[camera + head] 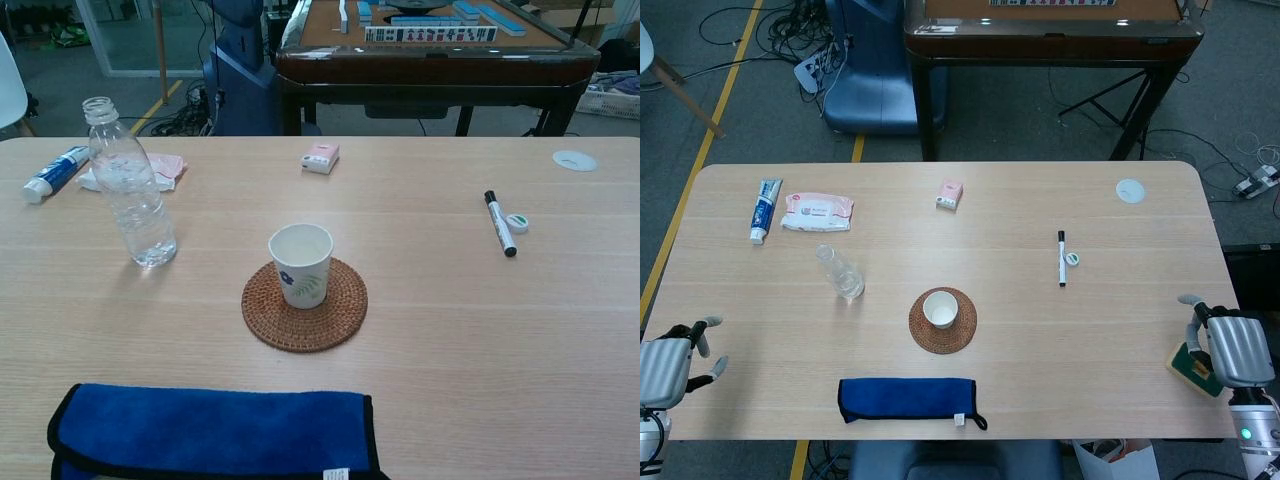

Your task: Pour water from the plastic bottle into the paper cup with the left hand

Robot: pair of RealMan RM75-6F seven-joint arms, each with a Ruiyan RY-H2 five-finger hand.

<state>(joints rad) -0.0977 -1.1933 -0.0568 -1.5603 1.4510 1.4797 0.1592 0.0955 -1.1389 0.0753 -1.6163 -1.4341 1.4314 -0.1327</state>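
Clear uncapped plastic bottle (130, 190) upright, mid-desk left of white paper cup (300, 262). Left hand (678, 362) released at near-left edge, holding nothing; advise mid-body grasp, no squeezing.

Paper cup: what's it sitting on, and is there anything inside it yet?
The paper cup stands upright on a round woven coaster, roughly centred. In the head view its inside looks white and empty; clear water would be hard to spot. The coaster under the cup's base is hidden.
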